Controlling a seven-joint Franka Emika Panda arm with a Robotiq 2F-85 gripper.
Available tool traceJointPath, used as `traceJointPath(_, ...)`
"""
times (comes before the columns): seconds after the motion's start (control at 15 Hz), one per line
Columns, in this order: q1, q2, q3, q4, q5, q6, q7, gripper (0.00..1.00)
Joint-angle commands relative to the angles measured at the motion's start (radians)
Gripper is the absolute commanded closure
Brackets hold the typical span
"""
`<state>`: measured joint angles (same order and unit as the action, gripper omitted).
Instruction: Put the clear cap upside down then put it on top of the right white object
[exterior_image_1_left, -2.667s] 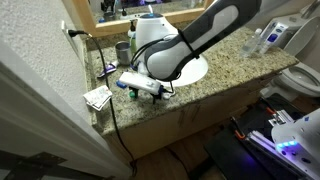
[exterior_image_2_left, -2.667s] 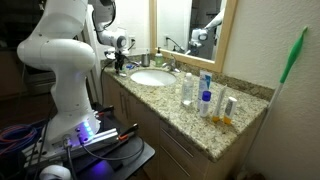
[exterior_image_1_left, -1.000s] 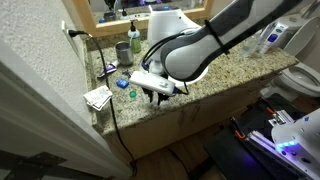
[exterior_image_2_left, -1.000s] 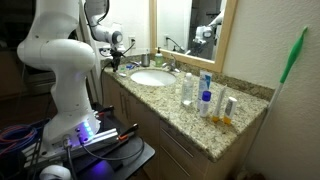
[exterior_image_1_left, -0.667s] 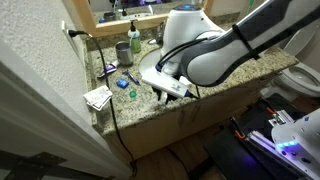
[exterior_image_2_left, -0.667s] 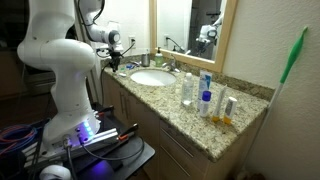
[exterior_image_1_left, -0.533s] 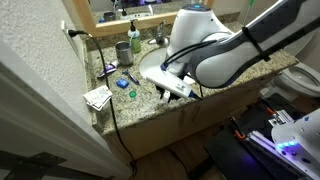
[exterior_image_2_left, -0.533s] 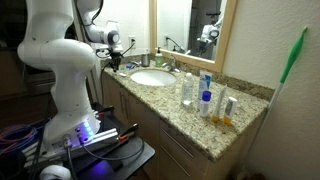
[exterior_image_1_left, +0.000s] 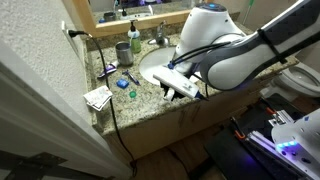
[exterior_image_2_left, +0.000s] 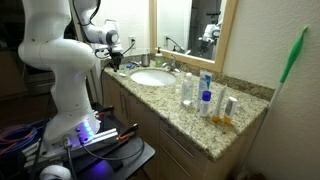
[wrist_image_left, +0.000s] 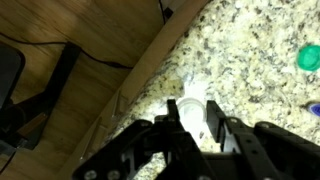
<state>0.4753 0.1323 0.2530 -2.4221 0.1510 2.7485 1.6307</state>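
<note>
The wrist view looks down on my gripper (wrist_image_left: 195, 118), shut on the clear cap (wrist_image_left: 192, 108), a small round translucent piece between the two dark fingers. It hangs over the speckled granite counter (wrist_image_left: 250, 60), close to the front edge. Just past the cap lies a small pale shape (wrist_image_left: 192, 88); I cannot tell for sure whether it is the right white object. In an exterior view the gripper (exterior_image_1_left: 180, 92) is low over the counter's front edge, in front of the sink. In the other exterior view it (exterior_image_2_left: 118, 58) is tiny at the counter's far end.
The sink basin (exterior_image_1_left: 152, 62) lies behind the gripper. A crumpled printed paper (exterior_image_1_left: 97, 97), a green cap (exterior_image_1_left: 134, 94) and a grey cup (exterior_image_1_left: 122, 50) occupy one end of the counter. Bottles (exterior_image_2_left: 205, 100) stand at the other end. A black cable (exterior_image_1_left: 112, 115) hangs off the front edge.
The arm has carried the gripper along the counter's front edge, away from the crumpled paper. The jaws have closed on the cap.
</note>
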Motion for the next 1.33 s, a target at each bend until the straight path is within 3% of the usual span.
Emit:
traceJointPath(0.0,-0.054,-0.023,0.008,-0.003,0.024,-0.019,0.029,0.92)
traceJointPath(0.33,-0.094,-0.007,0.015,0.004,0.061,-0.017,0.042,0.92)
traceJointPath(0.4,-0.089,-0.006,0.011,0.002,0.025,-0.003,0.041,0.67)
traceJointPath(0.53,-0.091,-0.005,0.011,0.002,0.036,-0.003,0.041,0.67)
traceJointPath(0.6,-0.091,-0.005,0.011,0.002,0.036,-0.003,0.042,0.92)
traceJointPath(1.27,-0.097,0.051,0.004,0.008,0.042,0.039,0.041,0.92)
